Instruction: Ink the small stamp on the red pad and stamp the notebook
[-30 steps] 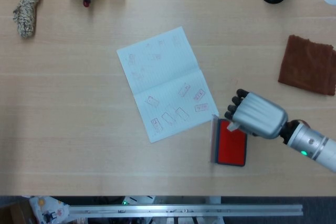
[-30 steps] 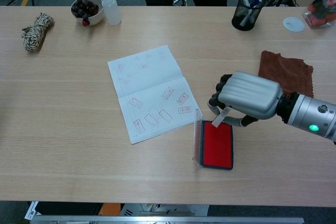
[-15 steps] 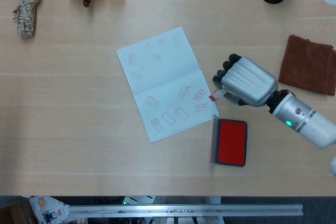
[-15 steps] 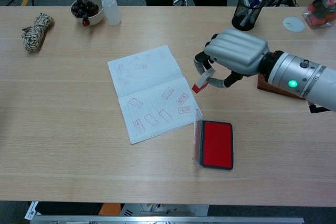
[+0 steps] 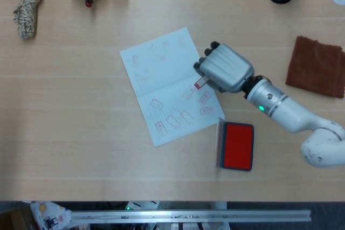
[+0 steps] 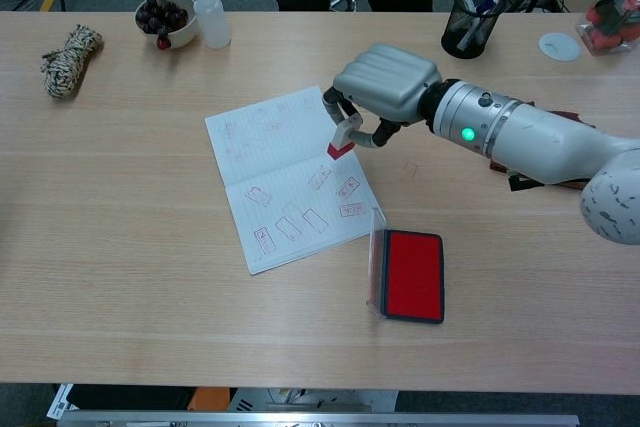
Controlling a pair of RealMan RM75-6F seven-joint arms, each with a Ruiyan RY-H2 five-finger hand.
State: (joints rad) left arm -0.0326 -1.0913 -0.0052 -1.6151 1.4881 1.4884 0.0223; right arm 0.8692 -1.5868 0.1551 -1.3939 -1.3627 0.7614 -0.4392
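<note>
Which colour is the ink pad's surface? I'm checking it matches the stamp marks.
Red, seen best in the chest view: ink pad.

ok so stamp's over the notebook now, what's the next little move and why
Probably lower the right hand straight down to press the small stamp onto the notebook. Its red face hangs over the right edge of the page, apparently above the paper, not yet pressed.
</note>
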